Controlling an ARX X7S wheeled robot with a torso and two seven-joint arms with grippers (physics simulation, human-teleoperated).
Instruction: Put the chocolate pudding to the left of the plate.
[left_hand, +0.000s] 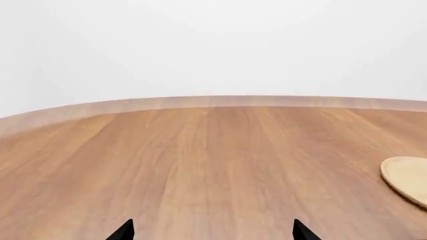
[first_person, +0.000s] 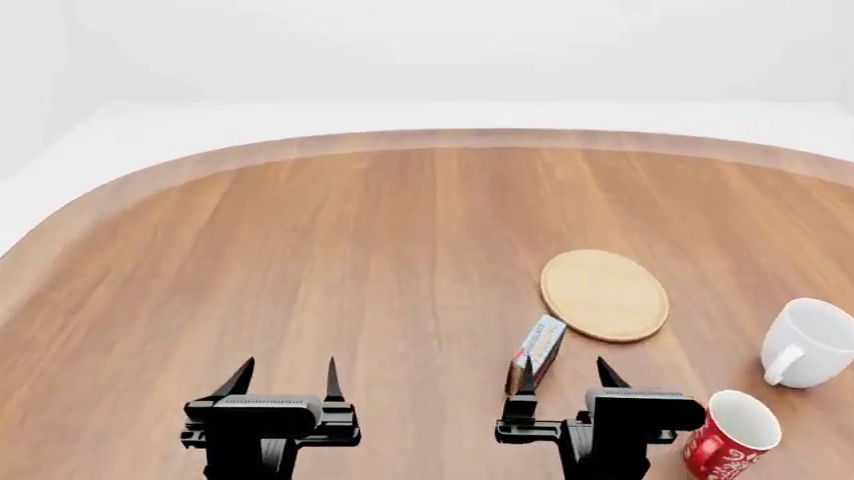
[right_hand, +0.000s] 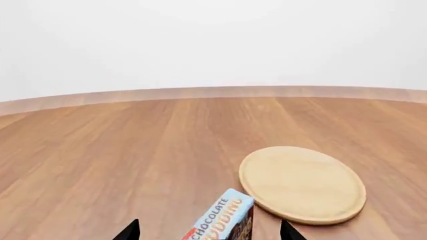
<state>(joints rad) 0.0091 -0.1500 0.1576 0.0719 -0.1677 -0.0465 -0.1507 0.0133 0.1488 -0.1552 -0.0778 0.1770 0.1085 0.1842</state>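
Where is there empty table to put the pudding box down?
Bare wood runs from the plate leftward to the table rim, ahead of the left end effector. It is crowded on the right: chocolate pudding, white mug, red mug.

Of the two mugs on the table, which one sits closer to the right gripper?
The red patterned mug, right beside the right gripper. The white mug stands farther back, to the right of the plate.
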